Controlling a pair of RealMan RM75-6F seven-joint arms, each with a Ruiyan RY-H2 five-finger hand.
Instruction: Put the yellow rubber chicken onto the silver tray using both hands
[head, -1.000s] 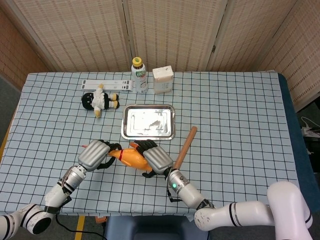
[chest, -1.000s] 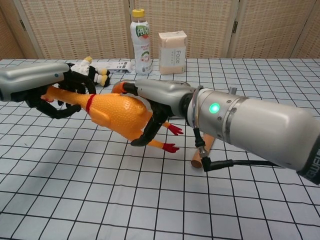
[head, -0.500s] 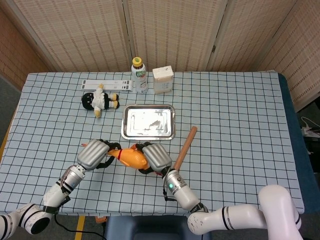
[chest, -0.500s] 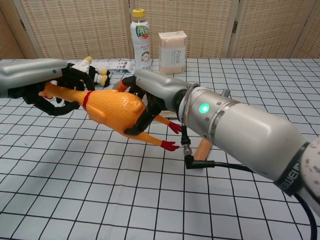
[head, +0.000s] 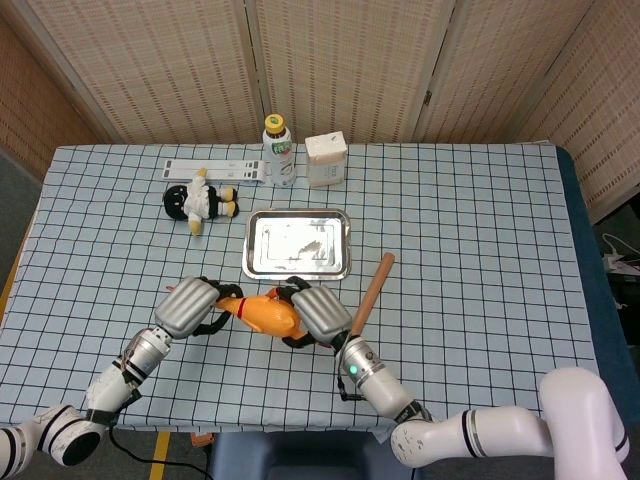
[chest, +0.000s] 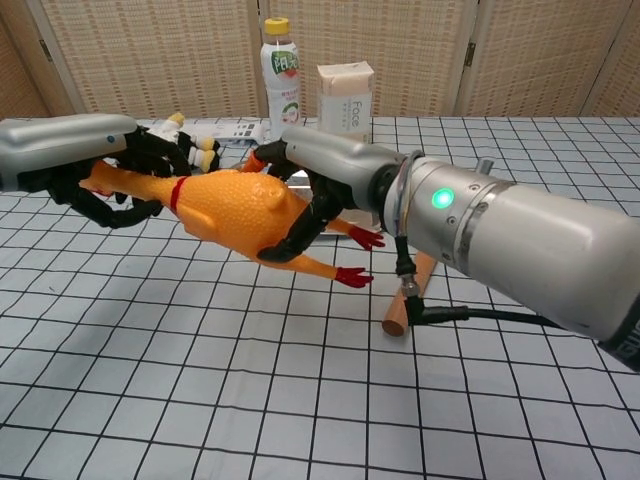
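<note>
The yellow rubber chicken (head: 264, 313) (chest: 238, 207) hangs above the checked cloth, lying roughly level, held between both hands. My left hand (head: 190, 306) (chest: 95, 165) grips its neck and head end. My right hand (head: 318, 314) (chest: 318, 178) wraps around its body near the red feet (chest: 355, 275). The silver tray (head: 262, 264) lies flat and bare just beyond the chicken, toward the back of the table. In the chest view the tray is mostly hidden behind the chicken and my right hand.
A wooden stick (head: 370, 296) (chest: 405, 300) lies to the right of my right hand. Behind the tray stand a bottle (head: 278, 151) (chest: 282, 83) and a white box (head: 326, 159) (chest: 346, 92). A plush toy (head: 200, 201) and a white strip (head: 215, 167) lie back left.
Both hands have carried the chicken a little higher and slightly to the right, toward the tray; its feet now sit further right. Their hold on it is unchanged.
</note>
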